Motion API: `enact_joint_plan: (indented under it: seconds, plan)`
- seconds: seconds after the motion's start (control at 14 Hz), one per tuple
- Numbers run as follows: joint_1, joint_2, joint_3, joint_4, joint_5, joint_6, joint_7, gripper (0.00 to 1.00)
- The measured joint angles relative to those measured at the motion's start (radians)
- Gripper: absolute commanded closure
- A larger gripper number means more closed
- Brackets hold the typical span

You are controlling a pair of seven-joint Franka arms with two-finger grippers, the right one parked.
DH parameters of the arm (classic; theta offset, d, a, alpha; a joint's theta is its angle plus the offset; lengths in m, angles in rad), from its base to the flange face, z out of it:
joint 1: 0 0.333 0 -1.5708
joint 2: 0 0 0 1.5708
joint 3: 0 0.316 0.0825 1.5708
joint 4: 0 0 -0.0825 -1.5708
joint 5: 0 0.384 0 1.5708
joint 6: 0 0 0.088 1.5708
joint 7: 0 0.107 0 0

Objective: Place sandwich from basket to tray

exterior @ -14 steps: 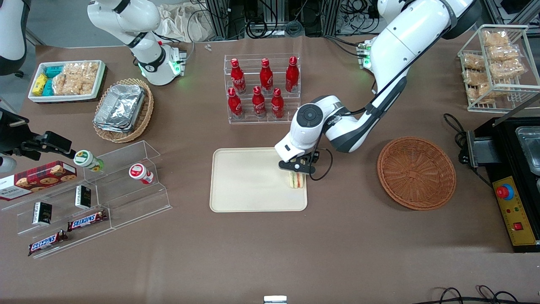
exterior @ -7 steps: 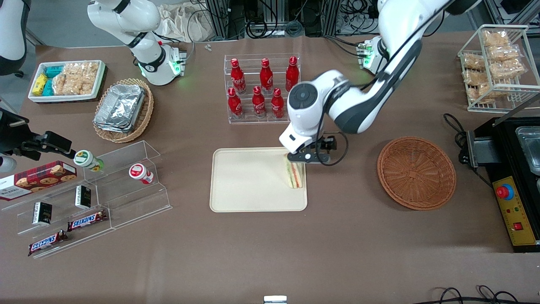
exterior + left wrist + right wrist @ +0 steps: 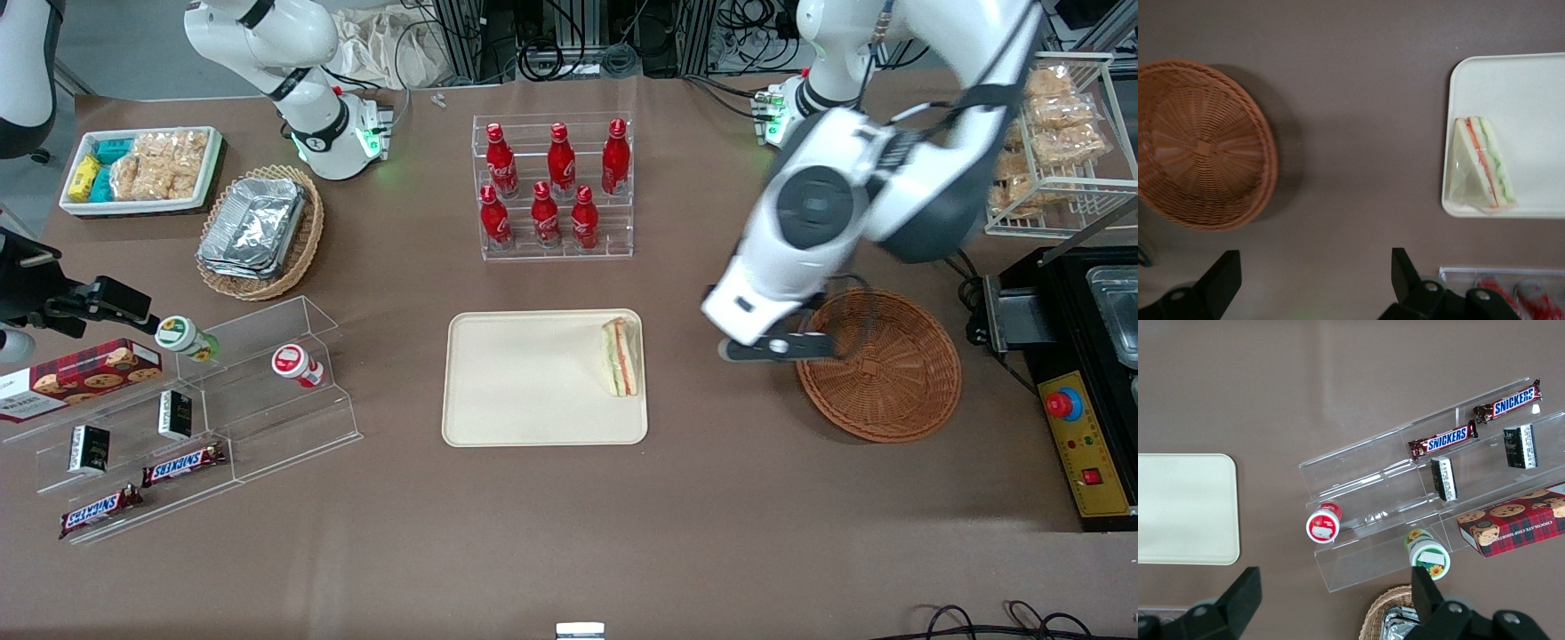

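A brown bench [image 3: 551, 533] seen from above. The sandwich [image 3: 621, 356], a wrapped triangular wedge w/ red and green filling, lies on the cream tray [image 3: 516, 382], close to the tray's edge toward the working arm's end of the bench, just inside the rim. Nothing touches it. The reddish-brown wicker basket [image 3: 880, 364] sits on the bench well apart from the tray, toward the working arm's end; nothing is in it. The left arm's gripper [image 3: 775, 348] hangs above the bench btwn tray and basket, well clear of the basket and the sandwich. In the left wrist view its two dark fingers [image 3: 1219, 280] are spread wide and hold nothing; bare bench shows btwn them, w/ the basket [image 3: 1201, 143] and the sandwich [image 3: 1479, 163] both visible.
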Motion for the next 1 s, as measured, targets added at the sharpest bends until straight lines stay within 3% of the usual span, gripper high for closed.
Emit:
enact_joint_plan:
  seconds: [0.29, 0.64, 1.0]
  plan:
    - [-0.010, -0.072, 0.173, 0.084, -0.114, -0.131, 0.170, 0.00]
    - [-0.143, -0.220, 0.546, 0.044, -0.198, -0.221, 0.451, 0.00]
    - [-0.176, -0.317, 0.658, -0.039, -0.215, -0.222, 0.552, 0.00]
